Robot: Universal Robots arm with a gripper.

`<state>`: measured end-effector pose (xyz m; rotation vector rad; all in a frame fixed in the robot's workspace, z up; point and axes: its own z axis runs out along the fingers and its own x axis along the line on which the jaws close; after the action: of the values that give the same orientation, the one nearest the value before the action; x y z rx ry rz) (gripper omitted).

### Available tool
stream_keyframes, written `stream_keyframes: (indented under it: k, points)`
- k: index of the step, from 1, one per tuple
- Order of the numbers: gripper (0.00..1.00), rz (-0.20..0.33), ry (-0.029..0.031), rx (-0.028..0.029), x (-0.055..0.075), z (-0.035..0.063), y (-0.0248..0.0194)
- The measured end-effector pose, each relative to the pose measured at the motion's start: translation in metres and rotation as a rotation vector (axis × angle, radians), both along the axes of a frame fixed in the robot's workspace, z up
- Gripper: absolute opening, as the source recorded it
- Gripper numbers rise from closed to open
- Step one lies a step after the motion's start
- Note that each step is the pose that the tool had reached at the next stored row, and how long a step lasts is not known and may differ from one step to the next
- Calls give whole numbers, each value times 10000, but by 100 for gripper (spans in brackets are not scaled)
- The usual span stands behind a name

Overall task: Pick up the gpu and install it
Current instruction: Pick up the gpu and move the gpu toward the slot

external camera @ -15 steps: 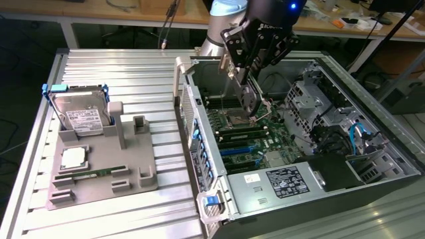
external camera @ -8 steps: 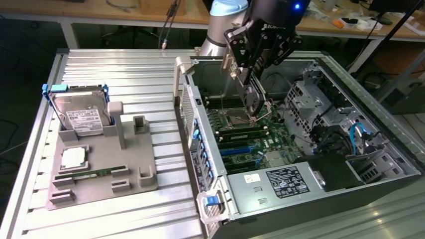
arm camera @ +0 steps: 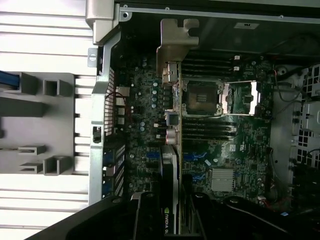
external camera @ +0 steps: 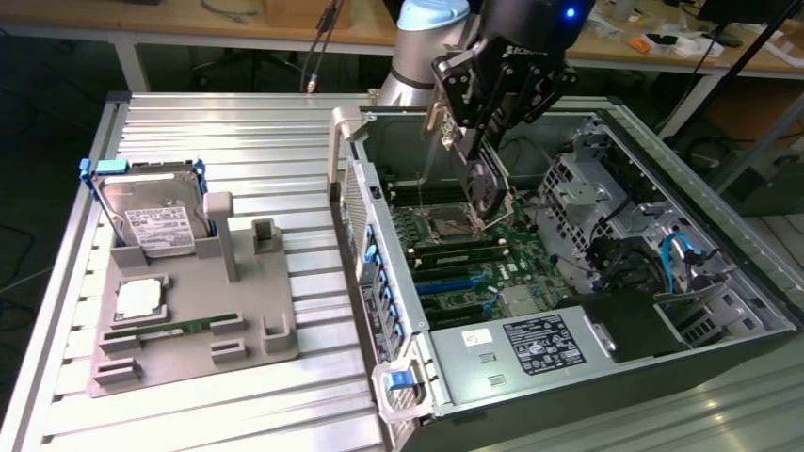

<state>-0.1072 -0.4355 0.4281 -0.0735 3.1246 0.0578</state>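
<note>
The gpu (external camera: 488, 188) is held edge-down inside the open computer case (external camera: 703, 217), clamped between the fingers of the gripper (external camera: 490, 122), which is closed on the card's upper part. In the exterior view the card is seen hanging over the motherboard (external camera: 458, 268), its lower end just beside the CPU socket (external camera: 450, 224); whether it touches the board cannot be told. In the wrist view the gpu (arm camera: 170, 165) is seen edge-on, with its silver end bracket (arm camera: 175, 47) at the far end and the gripper (arm camera: 170, 207) closed on it from both sides. The CPU socket (arm camera: 200, 97) is shown close alongside the card. Beside the case, on the exterior view's left, a grey fixture (external camera: 258, 330) is laid on the slatted metal table (external camera: 226, 132). A hard drive (external camera: 151, 221), a processor chip (external camera: 138, 298) and a RAM stick (external camera: 176, 327) are kept in it
</note>
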Motion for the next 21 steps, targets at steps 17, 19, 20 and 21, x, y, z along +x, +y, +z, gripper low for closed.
stream_keyframes:
  k: [17,19,20,21]
  points:
    - [27,7,0,-1,94,0,1]
    - [27,6,0,0,99,0,1]
    - [27,7,0,0,101,0,1]
    - [27,7,0,-1,104,0,1]
